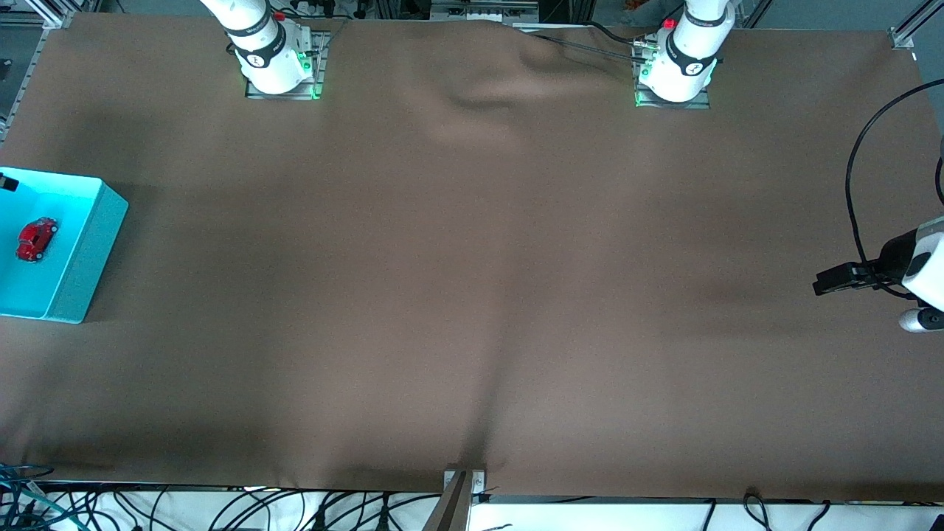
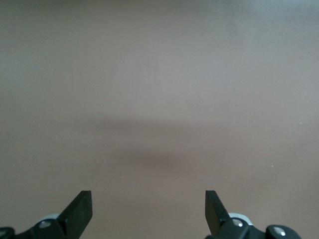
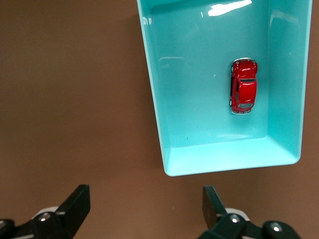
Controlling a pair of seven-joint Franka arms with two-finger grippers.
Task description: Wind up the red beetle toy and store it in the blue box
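The blue box [image 1: 88, 243] stands at the right arm's end of the table. The red beetle toy [image 1: 35, 239] lies on its wheels on the box floor. The right wrist view looks down on the box [image 3: 159, 99] with the toy [image 3: 243, 86] inside. My right gripper [image 3: 145, 194] is open and empty, over the bare cloth just outside one short wall of the box. My left gripper [image 2: 148, 199] is open and empty over bare cloth at the left arm's end of the table. That arm's wrist [image 1: 918, 258] shows at the edge of the front view.
A brown cloth [image 1: 472, 280] covers the table, with a wrinkle near the arm bases. A black cable [image 1: 855, 162] loops over the cloth at the left arm's end. More cables hang below the table's near edge.
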